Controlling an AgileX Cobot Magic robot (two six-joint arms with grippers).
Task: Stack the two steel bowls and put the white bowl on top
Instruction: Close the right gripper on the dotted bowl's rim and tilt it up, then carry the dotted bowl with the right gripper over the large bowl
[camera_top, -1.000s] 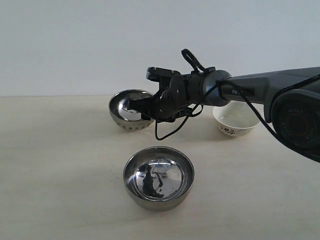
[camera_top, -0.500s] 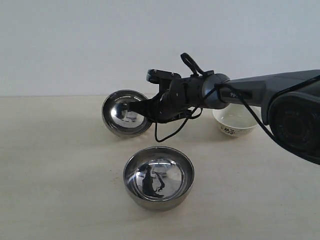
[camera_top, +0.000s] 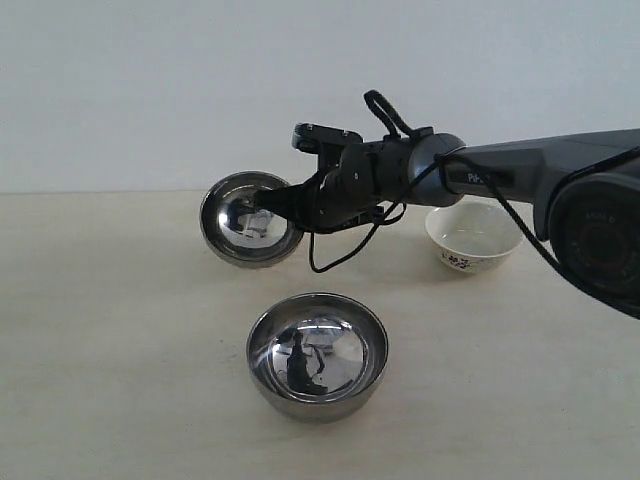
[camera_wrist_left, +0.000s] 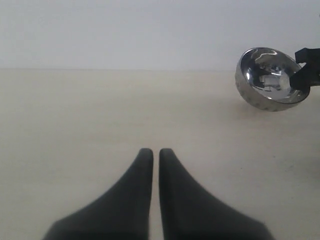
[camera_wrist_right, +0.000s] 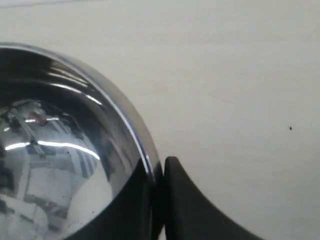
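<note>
1. Right jaws: closed on the rim of the dimpled bowl (camera_top: 245, 225), one finger inside and one outside. It is a thin-wall pinch at a single spot.
2. Dimpled bowl: hangs tilted with its mouth toward the exterior camera. It looks clear of the tabletop (camera_top: 120, 380), near the far edge, left of middle.
3. Handling, my read: steel, stiff, probably light, mirror-slick. A one-point rim pinch lets it swing or slide in the grip, so bite deep on the rim and carry it slowly.
4. Plain bowl (camera_top: 318, 355): upright, toward the near edge, about the middle, well apart from the held bowl. It is the likely base for nesting. Steel on steel will skate, so bring the held bowl in level and centred before letting go.
5. White bowl (camera_top: 473, 235): upright near the far edge, right side, untouched. Ceramic is likely heavier and can chip. The rim is the only real hold, and it should be set down gently on the steel.
6. Left jaws: pressed together with nothing between them, well above bare tabletop, well away from all the bowls.
</note>
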